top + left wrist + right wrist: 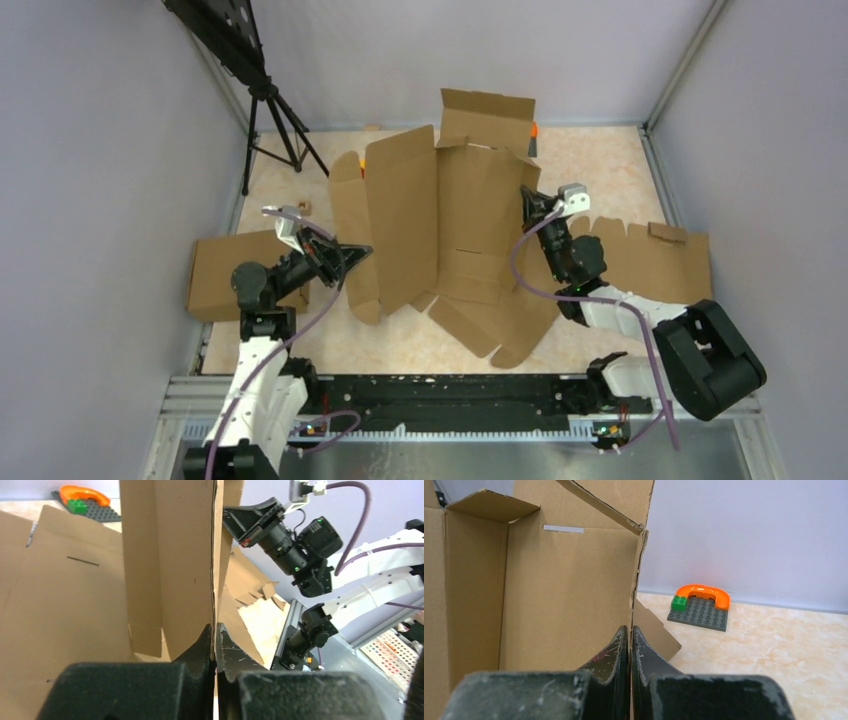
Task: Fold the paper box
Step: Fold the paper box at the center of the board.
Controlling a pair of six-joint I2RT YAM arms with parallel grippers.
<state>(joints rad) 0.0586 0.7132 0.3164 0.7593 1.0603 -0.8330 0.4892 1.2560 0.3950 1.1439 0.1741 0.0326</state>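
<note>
- Take the plain flat brown cardboard slab (pixel 220 270) at the left edge of the table as your marker.
- Just right of that slab, your left gripper (pixel 352 256) is clenched on the left side panel of the paper box. Its wrist view shows both fingertips (pixel 206 642) pressed onto a thin upright cardboard edge.
- The large brown corrugated die-cut paper box (pixel 480 230) lies further right of the slab, at mid-table between your two arms. Its long axis runs from the near edge towards the back wall, leaning slightly. The end flap at the far end is raised, and loose tabs splay out at the near end.
- On the side of the box away from the slab, your right gripper (pixel 527 198) is also clamped shut. It pinches the edge of the right-hand wall.
- The step in hand looks like raising the two long side walls.
- Next, I judge you should swing both walls upright along their creases together, keeping the base flat. Go gently, because corrugated board can buckle off the crease. The end flaps and tabs are not yet tucked.
</note>
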